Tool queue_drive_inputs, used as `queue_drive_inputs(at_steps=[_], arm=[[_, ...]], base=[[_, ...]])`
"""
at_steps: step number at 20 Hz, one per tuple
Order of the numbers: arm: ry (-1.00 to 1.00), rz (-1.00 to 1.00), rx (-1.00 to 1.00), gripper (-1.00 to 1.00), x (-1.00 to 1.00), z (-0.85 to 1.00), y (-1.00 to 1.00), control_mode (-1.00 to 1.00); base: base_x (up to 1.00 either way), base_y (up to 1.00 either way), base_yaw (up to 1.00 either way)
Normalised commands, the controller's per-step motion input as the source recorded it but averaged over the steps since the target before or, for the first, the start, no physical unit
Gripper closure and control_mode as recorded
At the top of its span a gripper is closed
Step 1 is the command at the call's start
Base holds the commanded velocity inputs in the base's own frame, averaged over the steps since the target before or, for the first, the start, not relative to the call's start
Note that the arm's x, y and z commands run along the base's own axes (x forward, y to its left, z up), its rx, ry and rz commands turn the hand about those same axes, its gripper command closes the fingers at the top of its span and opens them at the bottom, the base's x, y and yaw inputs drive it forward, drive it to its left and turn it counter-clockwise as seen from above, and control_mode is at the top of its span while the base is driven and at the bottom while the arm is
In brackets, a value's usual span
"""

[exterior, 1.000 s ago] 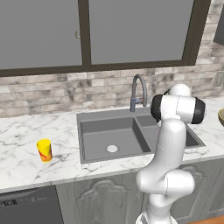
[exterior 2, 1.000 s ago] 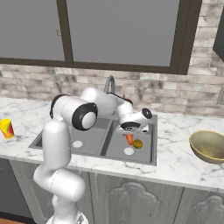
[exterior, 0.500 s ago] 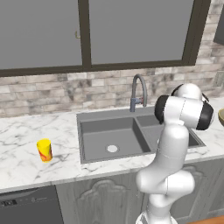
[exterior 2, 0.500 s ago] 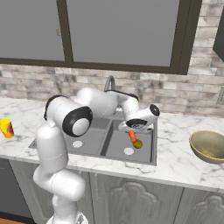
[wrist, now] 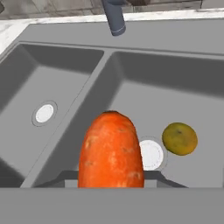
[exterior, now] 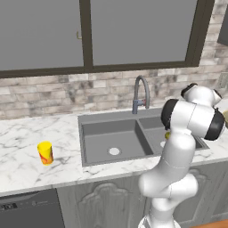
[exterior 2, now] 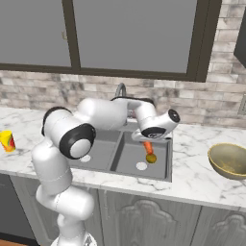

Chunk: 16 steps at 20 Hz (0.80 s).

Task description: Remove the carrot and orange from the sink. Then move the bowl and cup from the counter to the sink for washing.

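My gripper [exterior 2: 145,141] is shut on the carrot [exterior 2: 148,147], a short orange-red stick that hangs tip down over the right basin of the dark grey sink [exterior 2: 126,162]. In the hand view the carrot [wrist: 111,151] stands large between the fingers, above the basin floor. The orange [wrist: 180,138], a dull olive-yellow ball, lies on that floor beside the pale drain; from the right base it is the orange [exterior 2: 151,158] just under the carrot. The tan bowl [exterior 2: 229,160] sits on the counter [exterior 2: 197,175] right of the sink. The yellow cup [exterior: 45,152] stands on the counter far left.
The arched grey faucet [exterior: 140,92] rises behind the sink's divider, close to my forearm. A brick wall and dark windows run behind the counter. The left basin [wrist: 46,94] holds only its drain.
The hand has shifted a little to the right over the right basin with the carrot still held, and the arm's elbow has swung right with it. The orange, bowl and cup have stayed put.
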Motion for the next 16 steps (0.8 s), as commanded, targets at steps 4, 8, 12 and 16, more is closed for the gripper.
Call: queue_drive_inputs(at_steps=[4, 8, 12, 16], arm=[[0.0, -0.08, -0.06, 1.0, -0.18, 0.22, -0.27, -1.0], [0.0, -0.09, -0.1, 1.0, -0.06, 0.18, -0.27, -1.0], [0.02, -0.09, -0.14, 1.0, -0.02, 0.16, -0.3, -1.0], [0.0, -0.11, -0.16, 1.0, 0.0, 0.06, -0.33, -1.0]], base=[[0.0, 0.0, 0.0], [0.0, 0.0, 0.0], [0.0, 0.0, 0.0], [0.0, 0.0, 0.0]])
